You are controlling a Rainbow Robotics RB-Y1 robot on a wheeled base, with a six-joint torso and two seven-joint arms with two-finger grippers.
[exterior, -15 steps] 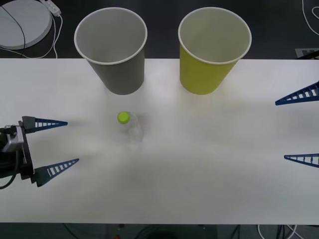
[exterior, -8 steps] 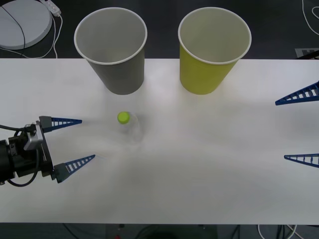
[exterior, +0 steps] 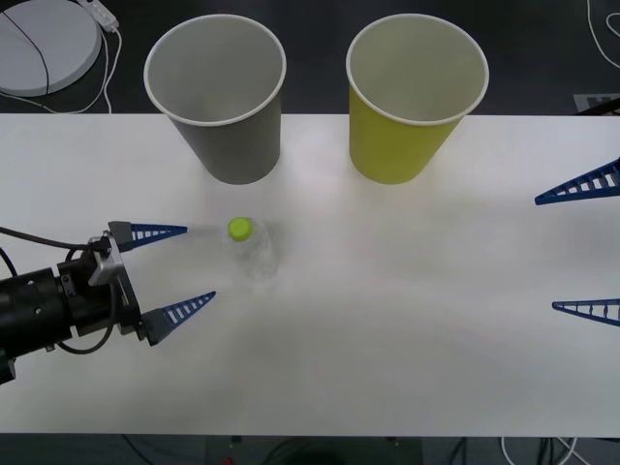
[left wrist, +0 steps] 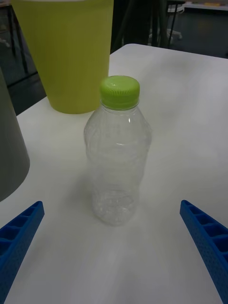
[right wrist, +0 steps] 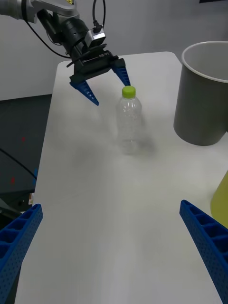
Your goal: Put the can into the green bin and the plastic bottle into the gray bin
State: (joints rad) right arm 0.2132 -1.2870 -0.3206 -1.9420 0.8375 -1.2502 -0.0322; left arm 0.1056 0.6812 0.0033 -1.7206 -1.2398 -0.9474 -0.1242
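The clear plastic bottle point(exterior: 252, 252) point(right wrist: 129, 118) point(left wrist: 118, 152) with its lime-green cap stands upright on the white table point(exterior: 387, 329), in front of the gray bin point(exterior: 221, 97) point(right wrist: 203, 92) point(left wrist: 9, 156). To the right of the gray bin stands the green bin point(exterior: 412, 97) point(left wrist: 66, 52) point(right wrist: 222, 197). My left gripper point(exterior: 172, 269) point(right wrist: 100, 80) is open, low over the table just left of the bottle, its fingers pointing at it. At the table's right edge my right gripper point(exterior: 586, 247) is open and holds nothing. The can is out of view.
A round white device point(exterior: 44, 44) with a cable lies on the floor behind the table's left end. Both bins stand at the table's far edge, with open table surface between the bottle and the right gripper.
My left gripper has moved to the right across the table, closing on the bottle, still open. The bottle, bins and right gripper have not moved.
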